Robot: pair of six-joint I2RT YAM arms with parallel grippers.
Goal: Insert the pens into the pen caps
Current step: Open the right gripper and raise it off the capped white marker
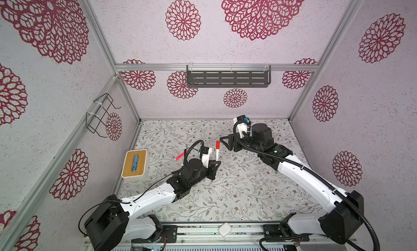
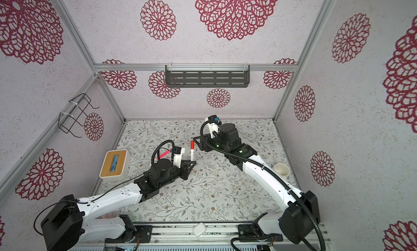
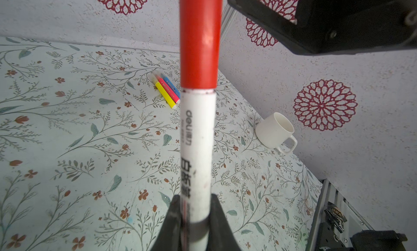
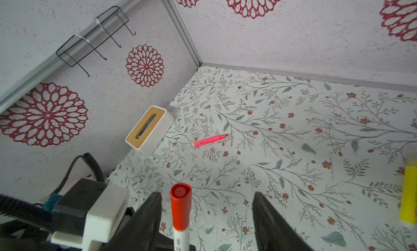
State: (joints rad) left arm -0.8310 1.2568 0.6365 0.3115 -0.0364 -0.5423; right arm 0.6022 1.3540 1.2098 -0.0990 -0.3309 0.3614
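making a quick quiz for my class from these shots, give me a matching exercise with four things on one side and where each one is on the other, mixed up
Things
1. white marker
2. pink pen
3. white mug
4. tissue box

Places
a. at the right edge of the table
b. lying flat in the open, away from the edges
c. held in the left gripper
d. at the table's left edge

Pairs: 1-c, 2-b, 3-a, 4-d
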